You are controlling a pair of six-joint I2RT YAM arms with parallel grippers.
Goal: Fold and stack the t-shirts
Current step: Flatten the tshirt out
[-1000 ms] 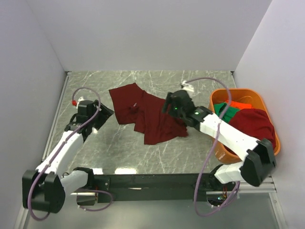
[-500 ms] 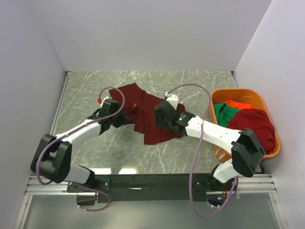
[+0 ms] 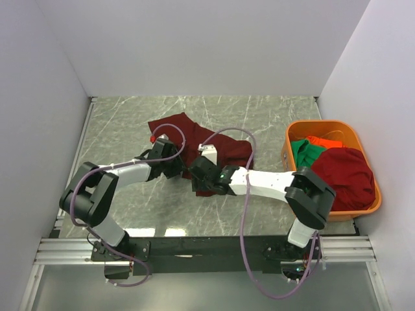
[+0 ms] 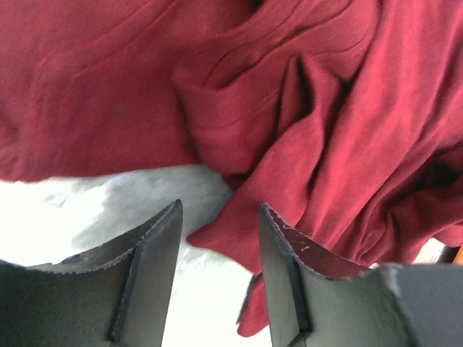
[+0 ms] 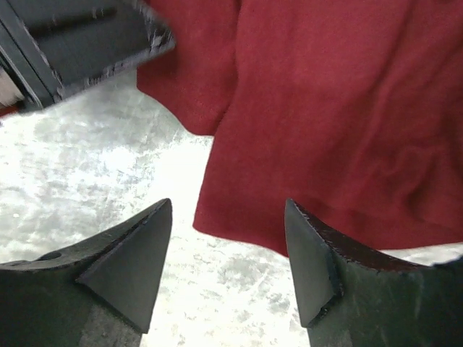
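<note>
A dark maroon t-shirt (image 3: pixel 178 126) lies rumpled on the marble table, and both arms reach over its near edge. My left gripper (image 3: pixel 176 170) is open; in the left wrist view a loose corner of the maroon t-shirt (image 4: pixel 224 242) lies between the tips of the left gripper (image 4: pixel 217 211), not pinched. My right gripper (image 3: pixel 195 176) is open too. In the right wrist view the right gripper (image 5: pixel 228 211) hovers low over the table with the maroon t-shirt's hem corner (image 5: pixel 239 217) between its fingers. More t-shirts fill the basket: green (image 3: pixel 302 153), orange-red (image 3: pixel 325 140) and maroon (image 3: pixel 343 172).
The orange plastic basket (image 3: pixel 324 123) stands at the table's right edge, near the right wall. One finger of the left gripper (image 5: pixel 87 43) shows at the top left of the right wrist view, close to my right gripper. White walls enclose the table on three sides.
Both arms have swung inward to the shirt's near edge, the left from the far left, the right from the shirt's right side. The grippers now nearly meet.
</note>
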